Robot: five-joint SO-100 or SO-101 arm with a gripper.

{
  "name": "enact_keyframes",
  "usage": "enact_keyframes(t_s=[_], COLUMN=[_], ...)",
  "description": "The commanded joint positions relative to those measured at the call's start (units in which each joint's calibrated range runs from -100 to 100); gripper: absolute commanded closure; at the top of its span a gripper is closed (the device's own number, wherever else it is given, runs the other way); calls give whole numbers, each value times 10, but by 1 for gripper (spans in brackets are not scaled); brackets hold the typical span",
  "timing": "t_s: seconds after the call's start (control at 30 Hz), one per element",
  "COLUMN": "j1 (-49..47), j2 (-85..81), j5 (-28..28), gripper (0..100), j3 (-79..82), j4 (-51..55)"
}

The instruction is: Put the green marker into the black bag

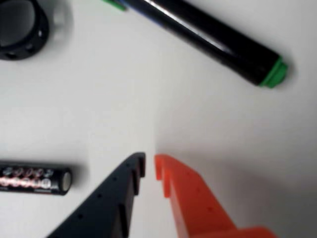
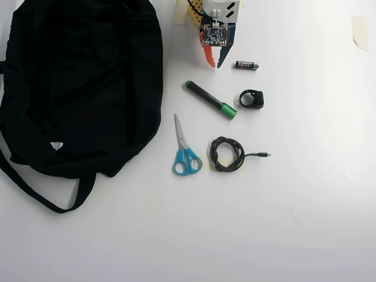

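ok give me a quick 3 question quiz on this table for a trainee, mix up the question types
1. True or false: the green marker already lies inside the black bag.
2. Which item lies nearest the fingers in the overhead view? A) scissors B) battery C) coiled cable
3. Fill in: the fingers are holding ____.

Key: 1 false, the marker lies on the table right of the bag. 2 B. 3 nothing; the tips are nearly together and empty.

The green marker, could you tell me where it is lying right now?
In the overhead view the green marker lies on the table just right of the black bag, above the scissors and below the gripper.
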Motion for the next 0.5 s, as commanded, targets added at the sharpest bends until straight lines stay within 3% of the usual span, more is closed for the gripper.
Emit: enact_keyframes(t_s=[0.0,0.47], j1=[-4,-3], j2=[-7,-2], j5=[1,-5], gripper=[98,98], j3=[16,-37], j4=[11,-27])
